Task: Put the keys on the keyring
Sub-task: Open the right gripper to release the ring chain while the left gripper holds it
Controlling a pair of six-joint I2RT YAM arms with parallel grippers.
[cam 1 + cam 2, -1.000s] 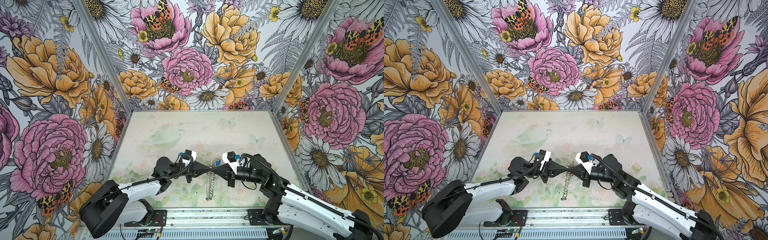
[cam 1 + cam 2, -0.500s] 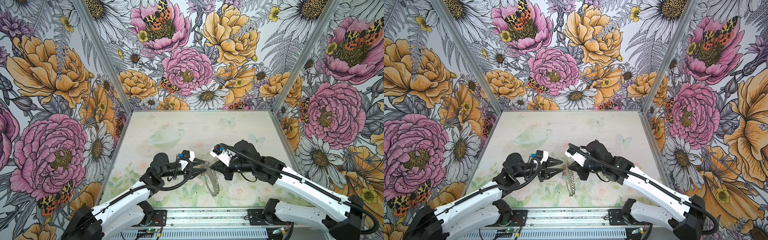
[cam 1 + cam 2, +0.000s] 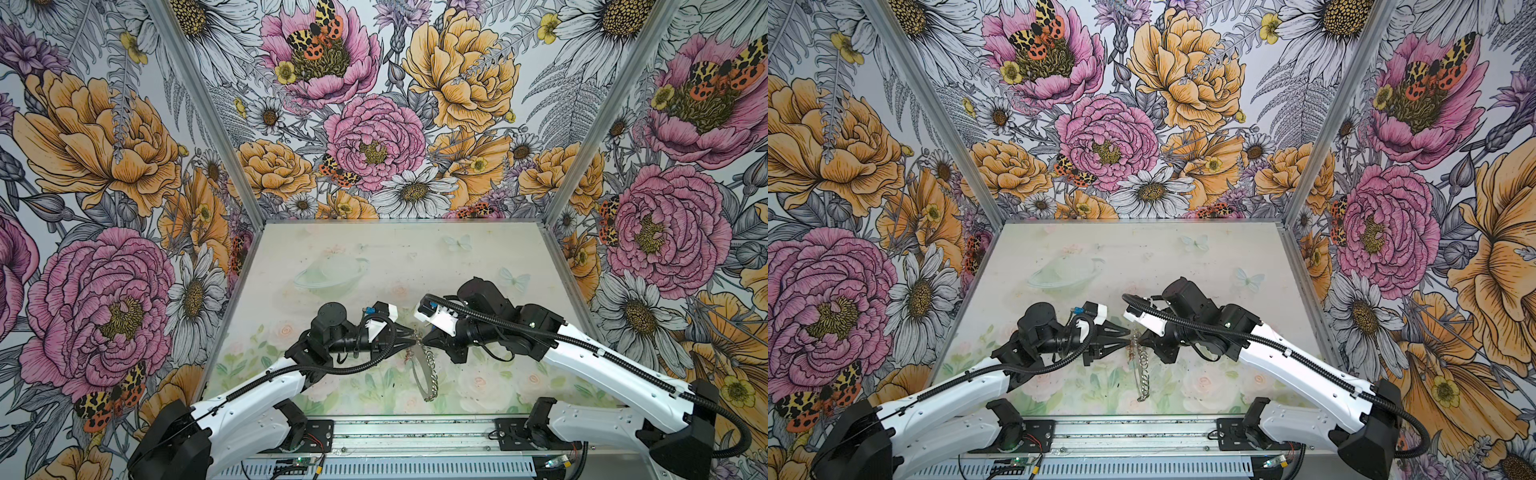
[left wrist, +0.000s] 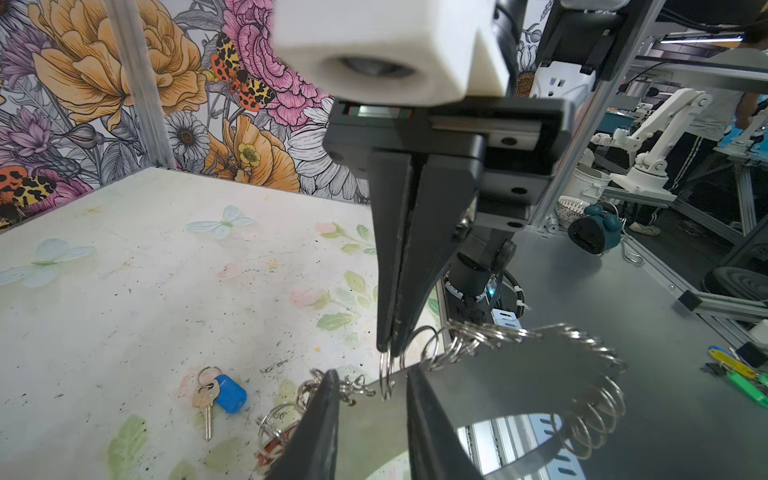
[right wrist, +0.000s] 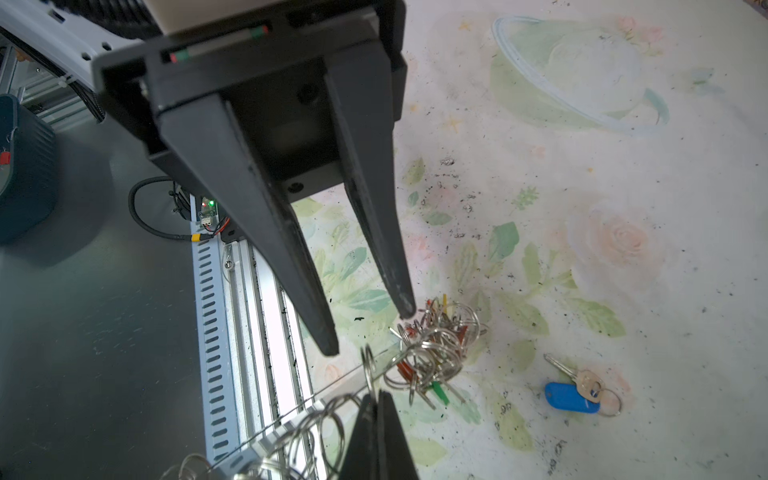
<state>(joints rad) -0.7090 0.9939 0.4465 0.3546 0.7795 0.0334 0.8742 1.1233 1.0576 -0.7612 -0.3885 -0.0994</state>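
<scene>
The keyring (image 3: pixel 424 370) hangs edge-on over the near centre of the table (image 3: pixel 374 249), a bunch of tags (image 5: pixel 436 345) on it. I have my right gripper (image 4: pixel 390 351) clamped on one small loop. The left gripper (image 5: pixel 368 332) stands open just beside it. A blue-tagged key (image 5: pixel 569 398) lies on the table.

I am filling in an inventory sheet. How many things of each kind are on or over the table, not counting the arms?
keyring: 1
blue tag: 1
metal key: 1
bunch of ringed tags: 1 (single tags too tangled to count)
Total: 4
</scene>
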